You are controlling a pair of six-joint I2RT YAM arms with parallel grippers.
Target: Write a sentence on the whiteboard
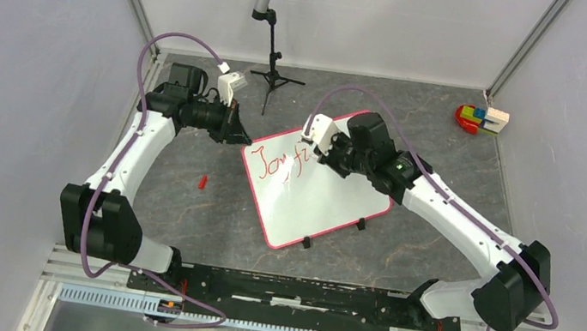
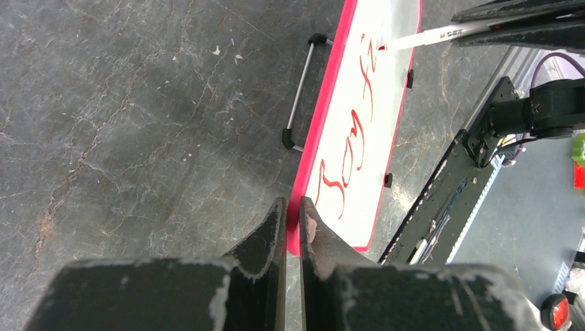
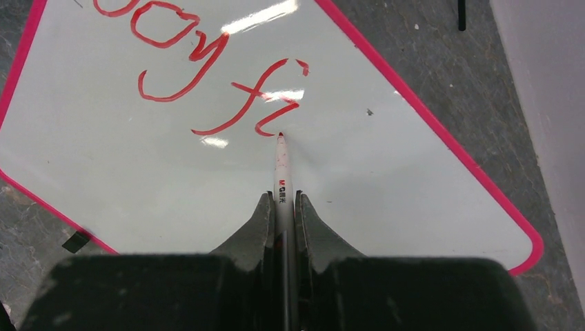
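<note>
The whiteboard (image 1: 317, 190) is a glossy white rectangle with rounded corners and a thin red-pink frame. Its surface is slick enough to throw back bright glints of light. Two small black clip feet (image 1: 361, 223) sit on the long side that faces the table's near edge. It stands tilted near the middle of the table (image 1: 178, 219), turned askew to the table's edges. The table is a dark grey, matte sheet veined with pale cracks like stone.

The sentence (image 1: 277, 166) is thin red cursive, loops and long tails, running along the board's long side nearest the table's far edge. The rest of the white is bare.

The marker (image 3: 281, 172) is a slim white barrel with small printed letters and a red tip. The right pincer (image 3: 281, 201) has its black, scuffed fingers clamped on the barrel. It leans over the board from the right, with the tip touching the white just below the last red stroke.

The left pincer (image 2: 291, 205) sits at the board's corner nearest the table's far-left corner. Its jaws are almost together, pinching the pink frame's edge there, so the board stretches away from its fingertips.

A small red piece (image 1: 203, 180) lies on the table, left of the board.
</note>
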